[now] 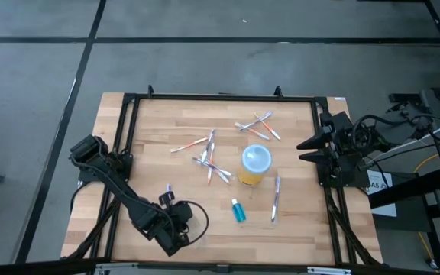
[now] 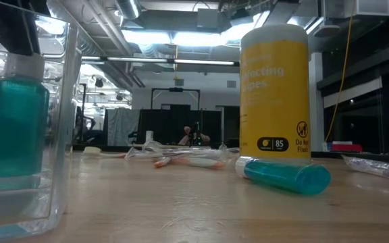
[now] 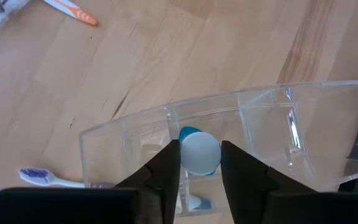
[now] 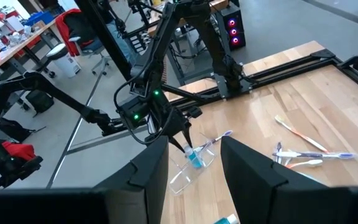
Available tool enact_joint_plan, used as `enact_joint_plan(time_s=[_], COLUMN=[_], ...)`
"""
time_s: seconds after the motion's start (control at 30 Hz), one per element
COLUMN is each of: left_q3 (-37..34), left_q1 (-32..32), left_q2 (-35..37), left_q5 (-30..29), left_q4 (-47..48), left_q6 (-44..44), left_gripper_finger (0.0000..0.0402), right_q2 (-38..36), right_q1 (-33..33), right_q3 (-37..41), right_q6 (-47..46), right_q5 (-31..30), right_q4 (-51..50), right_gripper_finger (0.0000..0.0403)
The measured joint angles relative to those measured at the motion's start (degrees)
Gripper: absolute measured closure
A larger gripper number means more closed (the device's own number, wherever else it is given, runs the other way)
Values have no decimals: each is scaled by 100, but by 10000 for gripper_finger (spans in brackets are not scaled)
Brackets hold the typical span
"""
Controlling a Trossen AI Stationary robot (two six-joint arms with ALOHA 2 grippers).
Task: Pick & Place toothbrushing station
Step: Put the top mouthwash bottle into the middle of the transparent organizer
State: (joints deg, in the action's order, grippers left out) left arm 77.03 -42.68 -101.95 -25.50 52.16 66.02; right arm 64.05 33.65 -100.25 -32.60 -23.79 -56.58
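Teal tube [image 3: 199, 151] is standing inside the clear organizer [image 3: 278, 124], left pincer [image 3: 199, 163] flanking its cap, grip uncertain. Right pincer [image 4: 193, 163] is waiting released, far across the bench [image 1: 296, 137].

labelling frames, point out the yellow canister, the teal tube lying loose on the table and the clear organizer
yellow canister [image 2: 274, 94], low view, yellow label
teal tube [image 1: 238, 211], high view, middle of body
clear organizer [image 3: 272, 118], left wrist view, divider wall
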Motion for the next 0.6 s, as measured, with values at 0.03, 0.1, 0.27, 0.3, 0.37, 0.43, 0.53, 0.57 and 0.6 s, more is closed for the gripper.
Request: enact_joint_plan(time_s=[0.03, 0.1, 0.27, 0.3, 0.37, 0.43, 0.53, 0.57, 0.6], left_q3=[0, 0, 0, 0, 0, 0, 0, 0, 0], left_q1=[-4, -22, -39, -39, -39, -39, -39, -39, -39], left_q2=[0, 0, 0, -2, 0, 0, -2, -2, -2], left_q5=[-29, -88, -203, -201, -201, -198, -198, -198, -198], left_q4=[6, 28, 38, 38, 38, 43, 44, 44, 50], left_q6=[16, 24, 94, 94, 92, 91, 86, 81, 78], left_gripper_finger=[291, 283, 264, 260, 252, 244, 235, 233, 232], right_q2=[0, 0, 0, 0, 0, 0, 0, 0, 0], right_q1=[0, 0, 0, 0, 0, 0, 0, 0, 0], right_q3=[0, 0, 0, 0, 0, 0, 0, 0, 0], right_q6=[0, 0, -2, -2, -2, -2, -7, -10, -17], right_q5=[2, 2, 11, 22, 24, 22, -5, -9, -21], right_q4=[0, 0, 7, 16, 46, 46, 46, 46, 46], right_gripper_finger=[252, 252, 252, 252, 252, 252, 252, 252, 252])
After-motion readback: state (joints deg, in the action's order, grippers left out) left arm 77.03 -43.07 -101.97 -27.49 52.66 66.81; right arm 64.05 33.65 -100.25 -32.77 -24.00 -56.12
